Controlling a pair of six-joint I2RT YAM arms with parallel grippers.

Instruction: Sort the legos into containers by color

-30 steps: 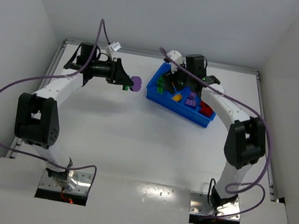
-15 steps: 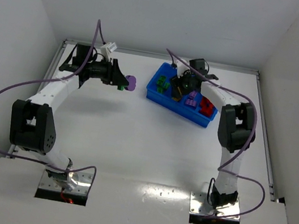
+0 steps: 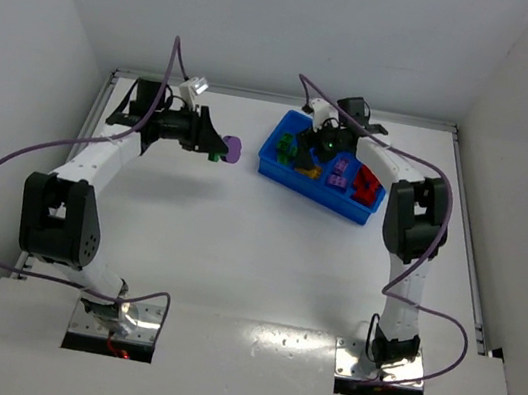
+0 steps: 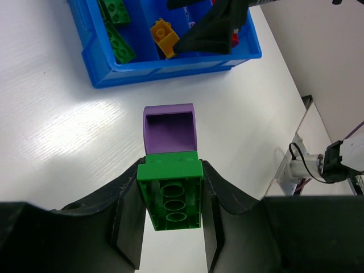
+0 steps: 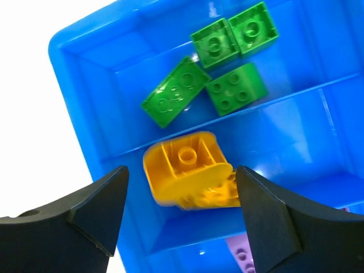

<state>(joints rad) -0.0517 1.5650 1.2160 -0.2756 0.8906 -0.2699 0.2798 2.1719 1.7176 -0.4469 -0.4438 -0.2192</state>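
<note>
The right gripper (image 5: 181, 213) hangs with fingers spread wide over the blue bin (image 5: 85, 74). 4 green bricks (image 5: 173, 91) lie in 1 compartment, and a yellow brick (image 5: 187, 170) lies in the next.

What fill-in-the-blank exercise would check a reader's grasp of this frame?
1. The piece joined to the green brick held by the left gripper is ____.
2. The right gripper hovers over the blue bin with its jaws ____.
3. The curved lego beneath it is ____.
4. The bin's end compartment holds only ____ legos.
Missing words: purple; open; yellow; green.
</note>
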